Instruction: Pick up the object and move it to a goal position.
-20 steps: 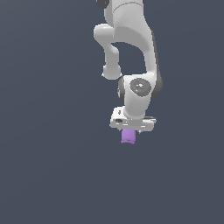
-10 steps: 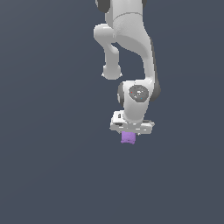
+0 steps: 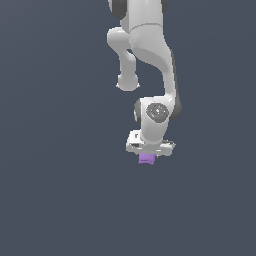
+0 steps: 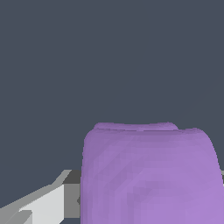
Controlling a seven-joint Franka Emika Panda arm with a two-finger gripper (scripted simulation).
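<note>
One white arm (image 3: 150, 60), one tool (image 3: 148, 152), one object (image 3: 146, 159). Nothing else in either view, only plain dark grey-blue background all around; no worktop edge or surface line can be made out, so I cannot tell whether the object touches anything below. Nothing stands near the arm or in its path on either side.

Exterior view: arm comes down from the top edge, bends, wrist points down, the wide white tool body sits level at the end. The small light-purple object pokes out directly under the tool body, centred, much narrower than it. Fingers themselves are too small to separate here.

Wrist view: the object (image 4: 148, 175) fills the lower centre, rounded top edge, very close to the camera. A pale grey-white piece of the tool (image 4: 43, 205) touches its side. The tool looks closed, pinching the object; a sliver of the other finger shows at the right edge, beside the lump.
</note>
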